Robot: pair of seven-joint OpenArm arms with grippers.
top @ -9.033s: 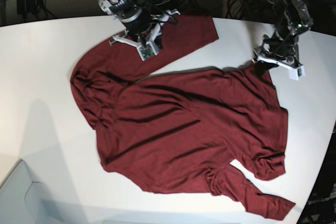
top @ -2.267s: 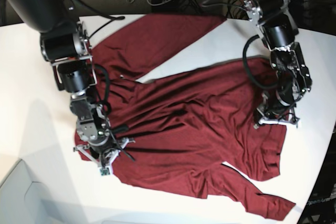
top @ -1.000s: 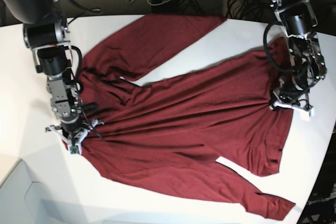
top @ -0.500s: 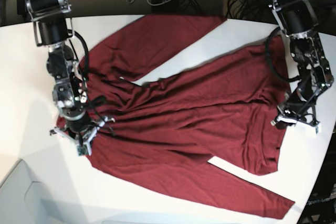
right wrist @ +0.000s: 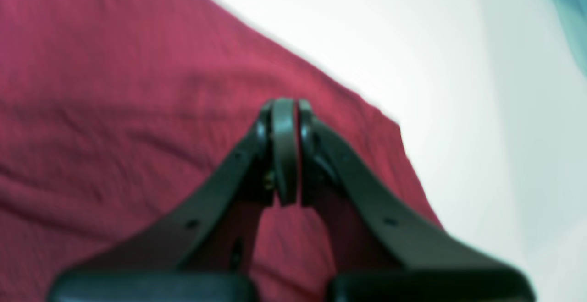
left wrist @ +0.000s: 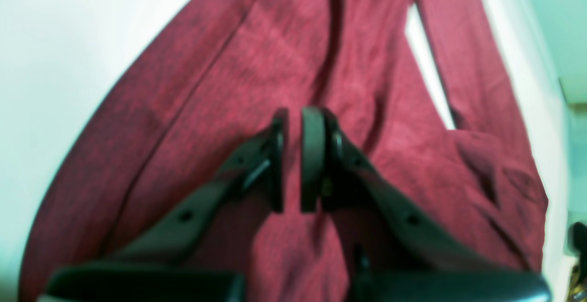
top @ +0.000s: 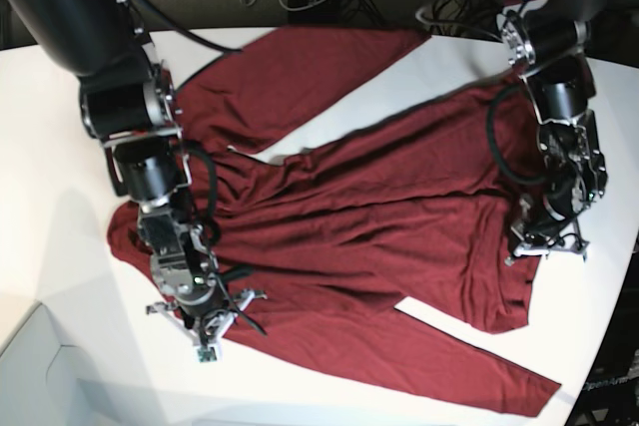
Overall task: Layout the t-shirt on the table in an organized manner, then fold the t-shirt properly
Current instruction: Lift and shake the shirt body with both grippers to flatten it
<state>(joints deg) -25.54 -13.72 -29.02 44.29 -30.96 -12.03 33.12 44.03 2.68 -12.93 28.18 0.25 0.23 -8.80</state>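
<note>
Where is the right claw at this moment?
In the base view the right claw is at the lower left, over the t-shirt near its edge, close to the table's front side.

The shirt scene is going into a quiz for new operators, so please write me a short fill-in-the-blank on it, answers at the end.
1. The shirt is dark ____ in colour.
2. It lies on a ____ table.
3. The jaws of the right gripper are ____.
4. In the base view, the left gripper is near the shirt's ____ edge.

Answers: red; white; shut; right
</note>
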